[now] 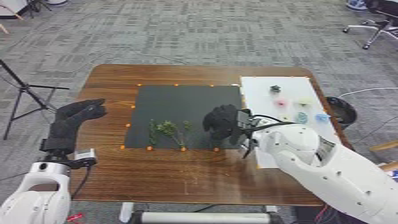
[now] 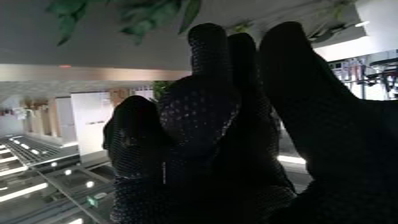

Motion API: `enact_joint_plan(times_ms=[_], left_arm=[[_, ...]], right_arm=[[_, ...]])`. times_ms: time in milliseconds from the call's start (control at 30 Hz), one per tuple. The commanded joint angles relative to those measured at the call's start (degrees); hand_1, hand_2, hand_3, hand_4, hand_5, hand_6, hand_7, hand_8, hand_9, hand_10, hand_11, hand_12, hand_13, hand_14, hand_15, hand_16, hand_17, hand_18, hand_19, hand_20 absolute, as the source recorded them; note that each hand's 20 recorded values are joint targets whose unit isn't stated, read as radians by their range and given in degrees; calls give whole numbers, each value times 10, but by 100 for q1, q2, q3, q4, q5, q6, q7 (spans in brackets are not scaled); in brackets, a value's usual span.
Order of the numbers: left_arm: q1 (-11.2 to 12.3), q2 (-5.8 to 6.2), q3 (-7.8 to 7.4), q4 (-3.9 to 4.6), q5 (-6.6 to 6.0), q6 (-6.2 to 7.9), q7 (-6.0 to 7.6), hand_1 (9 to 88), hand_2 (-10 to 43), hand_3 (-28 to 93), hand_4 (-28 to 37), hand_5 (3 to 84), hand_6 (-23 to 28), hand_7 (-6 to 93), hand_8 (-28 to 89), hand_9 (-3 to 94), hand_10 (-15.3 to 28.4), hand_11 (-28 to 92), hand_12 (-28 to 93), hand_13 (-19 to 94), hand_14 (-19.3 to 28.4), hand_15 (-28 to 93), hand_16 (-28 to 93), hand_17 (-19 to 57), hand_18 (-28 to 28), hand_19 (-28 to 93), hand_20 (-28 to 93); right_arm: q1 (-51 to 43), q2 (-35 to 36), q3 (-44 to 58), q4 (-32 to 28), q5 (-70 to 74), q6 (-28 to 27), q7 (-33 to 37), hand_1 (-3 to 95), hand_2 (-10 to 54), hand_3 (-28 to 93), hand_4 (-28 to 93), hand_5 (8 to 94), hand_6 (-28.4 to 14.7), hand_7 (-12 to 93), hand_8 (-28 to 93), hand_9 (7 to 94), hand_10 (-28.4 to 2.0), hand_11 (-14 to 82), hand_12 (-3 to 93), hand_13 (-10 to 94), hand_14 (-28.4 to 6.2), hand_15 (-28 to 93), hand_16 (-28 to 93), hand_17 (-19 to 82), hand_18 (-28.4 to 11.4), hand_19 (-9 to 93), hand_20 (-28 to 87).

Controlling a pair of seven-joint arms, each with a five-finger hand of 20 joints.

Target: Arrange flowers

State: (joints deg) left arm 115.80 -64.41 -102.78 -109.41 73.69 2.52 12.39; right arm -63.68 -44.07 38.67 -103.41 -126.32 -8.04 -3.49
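Grey carpet (image 1: 160, 30) runs all around the brown table (image 1: 151, 172), so picture a clock with the right hand (image 1: 222, 120) in the middle. That hand's over the mat (image 1: 182, 97), fingers mostly curled with gaps between some of them; can't tell if it's touching anything. Wrist view has leaves (image 2: 160, 17) past the fingertips. Three bits of greenery (image 1: 169, 129) are on the mat between 8 and 9 o'clock, lying side by side. White sheet (image 1: 259, 115) sits along the mat's 3 o'clock side, holding a dark green piece (image 1: 275, 89) toward 1, pink (image 1: 282, 102) and pale yellow (image 1: 304, 101) ones near 2, and two blue ones (image 1: 300, 117) about 3. Further out, there's a black bin (image 1: 346, 112) just beside the table near 3, the left hand (image 1: 78, 112), relaxed, at 9, a tripod (image 1: 25, 87) past it, and a chair (image 1: 386, 25) up around 2.
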Motion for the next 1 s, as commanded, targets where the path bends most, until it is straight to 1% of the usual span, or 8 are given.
enact_joint_plan(times_ms=[33,100,200,367,467,600,767,1000], left_arm=[[45,-42,-32,-36,-3,-15,-18,320,-10,656,-219,540,22,159,-69,526,146,260,154,431,192,339,6,93,144,178,228],[41,-44,-25,-37,12,-22,-14,321,-10,654,-220,540,22,159,-69,526,146,260,154,431,193,339,6,93,144,178,229],[77,-46,-50,-53,-3,0,-7,320,-10,655,-220,540,22,159,-69,526,145,261,155,431,192,339,6,93,144,178,228],[70,-30,-78,-50,-10,4,-9,320,-11,655,-219,540,21,160,-68,527,146,261,154,431,192,338,6,93,144,177,229],[55,-29,-62,-53,-4,-10,-15,321,-10,655,-221,540,21,161,-69,527,145,261,154,431,192,338,6,93,145,179,229],[54,-34,-46,-50,4,-9,-9,322,-9,654,-221,540,21,160,-69,527,145,261,155,432,193,339,6,93,147,187,233],[143,-48,-119,-84,-32,53,-26,323,-10,654,-220,540,21,159,-69,527,146,262,154,432,193,341,6,94,147,188,233],[63,-25,-57,-56,5,-29,-39,323,-9,653,-220,539,21,160,-69,528,146,261,154,432,192,340,5,94,146,188,233]], right_arm=[[-138,103,513,-291,307,221,210,447,-95,670,-128,598,-4,234,28,663,-121,195,263,826,-32,610,353,565,-125,931,511],[-280,128,775,-369,630,229,436,393,-87,679,-118,607,-8,233,21,664,-130,194,256,826,-35,610,352,563,-128,932,510],[-362,181,1013,-338,686,663,867,334,-8,659,-102,632,-12,236,-45,676,-144,190,250,820,-54,598,348,551,-144,930,504],[-14,301,1091,75,545,1511,1530,342,-54,657,-101,624,-17,230,-64,654,-155,176,245,746,-97,486,317,453,-173,810,467],[91,419,1275,269,267,1226,1584,346,-92,666,-108,591,-23,209,-59,626,-163,169,249,708,-116,468,324,404,-196,761,507],[-342,666,1872,205,114,800,1610,349,-95,664,-111,565,-28,196,-55,599,-163,163,248,702,-119,474,327,396,-205,765,524],[-1277,801,2684,-3,215,563,1784,352,-95,664,-115,562,-27,196,-50,590,-160,164,247,697,-119,503,331,394,-207,777,538],[-1968,690,3018,-144,255,566,2055,354,-95,655,-117,597,-30,200,-51,639,-161,208,261,709,-120,548,335,404,-208,802,546]])
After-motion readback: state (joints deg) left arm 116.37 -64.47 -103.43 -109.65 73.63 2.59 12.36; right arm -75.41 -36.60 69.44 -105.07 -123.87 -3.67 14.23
